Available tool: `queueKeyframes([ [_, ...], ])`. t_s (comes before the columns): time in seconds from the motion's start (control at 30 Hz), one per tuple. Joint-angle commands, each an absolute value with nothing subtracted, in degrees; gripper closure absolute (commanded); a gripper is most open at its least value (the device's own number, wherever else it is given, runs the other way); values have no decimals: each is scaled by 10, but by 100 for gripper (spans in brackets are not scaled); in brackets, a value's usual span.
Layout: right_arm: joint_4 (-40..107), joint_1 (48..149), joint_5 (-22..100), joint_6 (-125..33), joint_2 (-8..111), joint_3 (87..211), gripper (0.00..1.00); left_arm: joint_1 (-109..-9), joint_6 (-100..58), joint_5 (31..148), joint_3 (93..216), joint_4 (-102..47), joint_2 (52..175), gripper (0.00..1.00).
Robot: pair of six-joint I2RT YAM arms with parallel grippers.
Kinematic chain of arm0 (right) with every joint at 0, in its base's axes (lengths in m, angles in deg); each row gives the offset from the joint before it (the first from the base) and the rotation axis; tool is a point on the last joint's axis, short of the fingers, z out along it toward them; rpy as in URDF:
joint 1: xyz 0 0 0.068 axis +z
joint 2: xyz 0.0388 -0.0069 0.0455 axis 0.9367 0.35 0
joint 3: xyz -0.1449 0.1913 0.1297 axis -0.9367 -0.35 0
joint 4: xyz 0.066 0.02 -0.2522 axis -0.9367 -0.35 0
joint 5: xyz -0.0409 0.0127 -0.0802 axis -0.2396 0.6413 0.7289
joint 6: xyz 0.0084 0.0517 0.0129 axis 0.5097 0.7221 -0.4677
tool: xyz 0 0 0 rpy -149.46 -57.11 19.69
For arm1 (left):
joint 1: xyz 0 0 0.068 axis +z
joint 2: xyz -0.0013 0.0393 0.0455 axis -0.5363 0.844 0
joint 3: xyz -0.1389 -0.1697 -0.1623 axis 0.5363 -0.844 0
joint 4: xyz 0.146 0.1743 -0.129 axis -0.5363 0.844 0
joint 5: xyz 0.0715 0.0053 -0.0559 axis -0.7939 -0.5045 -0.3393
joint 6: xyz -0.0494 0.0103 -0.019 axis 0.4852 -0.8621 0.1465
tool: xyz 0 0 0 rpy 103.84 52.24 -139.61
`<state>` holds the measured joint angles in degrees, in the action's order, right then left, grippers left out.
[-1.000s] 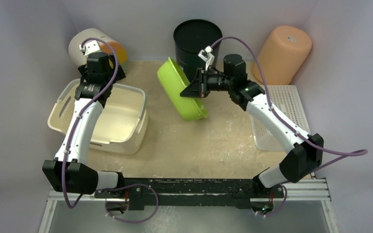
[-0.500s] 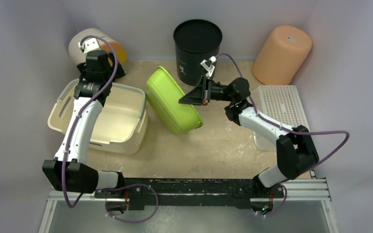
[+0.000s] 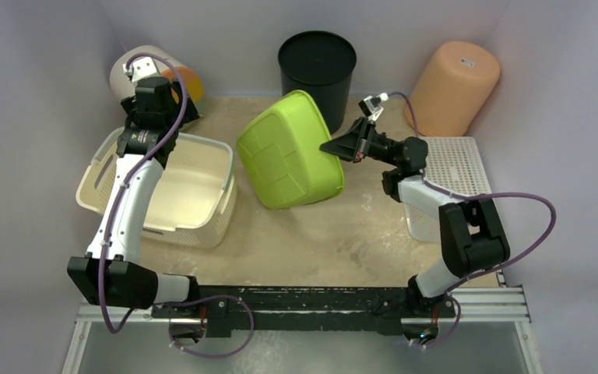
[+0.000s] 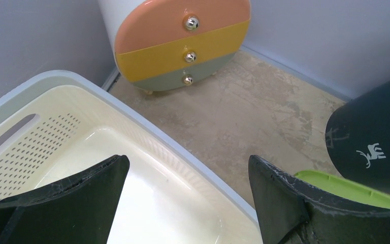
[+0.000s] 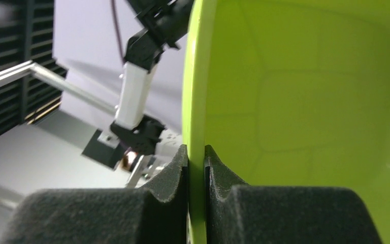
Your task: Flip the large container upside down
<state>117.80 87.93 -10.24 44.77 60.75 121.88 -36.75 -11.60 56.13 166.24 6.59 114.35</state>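
Fingers of the right gripper are nearly shut and pinch the rim of the lime-green tub. From the top, the tub is tipped up on its side and its bottom faces us. It is held above the middle of the tan, blotchy table. The large container is on the left side of the table, open side up. At the back stand a black bucket, a peach bin turned over, and a little round drawer box. A white basket with holes lies on the right. Pale grey walls close in the table.

From the left wrist, the left gripper has its fingers spread wide with nothing between them. It hangs over the far rim of the large container, near the drawer box.

From the right wrist, one finger presses each side of the thin green rim.
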Motion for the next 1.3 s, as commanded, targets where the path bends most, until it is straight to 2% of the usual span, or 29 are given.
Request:
queueKeyframes([
  [0.0, 1042, 813, -174, 311, 621, 1176, 91, -370, -125, 552, 1688, 54, 1146, 11],
  [0.23, 838, 753, -204, 123, 665, 1144, 88, -370, -126, 552, 1689, 48, 1157, 11],
  [0.3, 716, 748, -196, 28, 675, 1161, 86, -370, -123, 554, 1689, 46, 1161, 11],
  [0.37, 534, 746, -167, -115, 687, 1201, 86, -370, -122, 555, 1688, 43, 1164, 11],
  [0.47, 405, 743, -124, -222, 700, 1230, 85, -370, -121, 557, 1688, 39, 1168, 11],
  [0.87, 274, 721, -2, -355, 730, 1262, 85, -370, -117, 563, 1683, 29, 1181, 11],
  [1.1, 150, 723, 143, -434, 645, 1372, 70, -370, -117, 563, 1683, 29, 1187, 11],
  [1.27, 70, 744, 252, -483, 596, 1478, 50, -370, -113, 565, 1678, 27, 1189, 11],
])
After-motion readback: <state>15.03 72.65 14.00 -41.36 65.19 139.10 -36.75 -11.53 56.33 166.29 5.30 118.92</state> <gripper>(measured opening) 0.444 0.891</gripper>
